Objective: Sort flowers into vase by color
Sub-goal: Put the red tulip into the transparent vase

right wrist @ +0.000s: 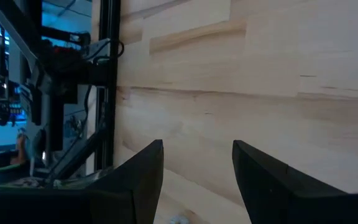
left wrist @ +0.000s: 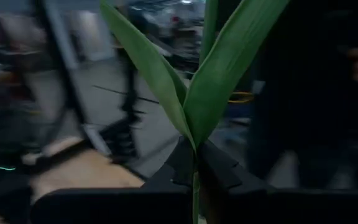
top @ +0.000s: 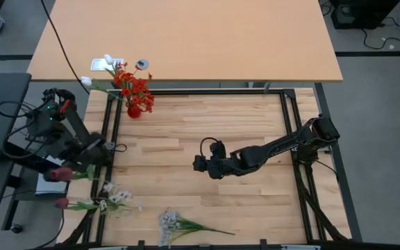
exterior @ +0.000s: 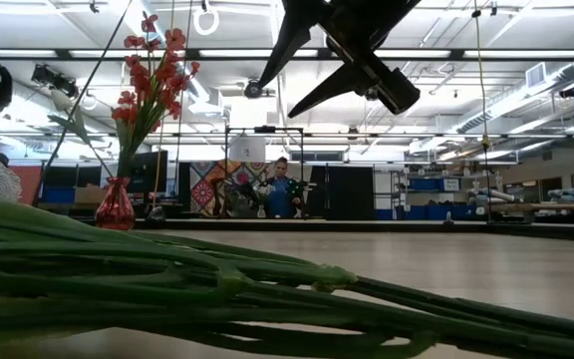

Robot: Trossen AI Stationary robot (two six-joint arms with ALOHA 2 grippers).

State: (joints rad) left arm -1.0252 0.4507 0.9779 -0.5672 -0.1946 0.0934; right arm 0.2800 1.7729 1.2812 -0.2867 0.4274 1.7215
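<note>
Flowers lie scattered along the left and lower edges of the bench (top: pixel 207 139) in the high view. Red blossom clusters (top: pixel 135 90) stand in a small red vase (top: pixel 134 111) at the upper left of the frame, just inside the dark rail (top: pixel 115 132); in the low view the same vase (exterior: pixel 116 206) sits at the far left with the red stems (exterior: pixel 152 70) rising from it. Near the lower left, a maroon tulip bud (top: pixel 61 173) hangs off the bench's left edge, its stalk gripped by the left tool (top: pixel 97 156). The left wrist view shows that tool (left wrist: pixel 194 168) clamped together on the green stalk (left wrist: pixel 194 199), with two long leaves (left wrist: pixel 191 74) spreading above the fingers. Below it a second maroon bud (top: pixel 62 203) lies next to small white blooms (top: pixel 117 198), and a pale grey-white sprig (top: pixel 171 223) with a thin green stem rests at the bottom edge, well apart from the vase. In the low view, thick green stems (exterior: pixel 167 289) fill the foreground.

The right tool (top: pixel 201 163) hovers over the middle of the bench, touching nothing; its fingers stand apart, as the right wrist view (right wrist: pixel 197 165) shows bare wood between them
</note>
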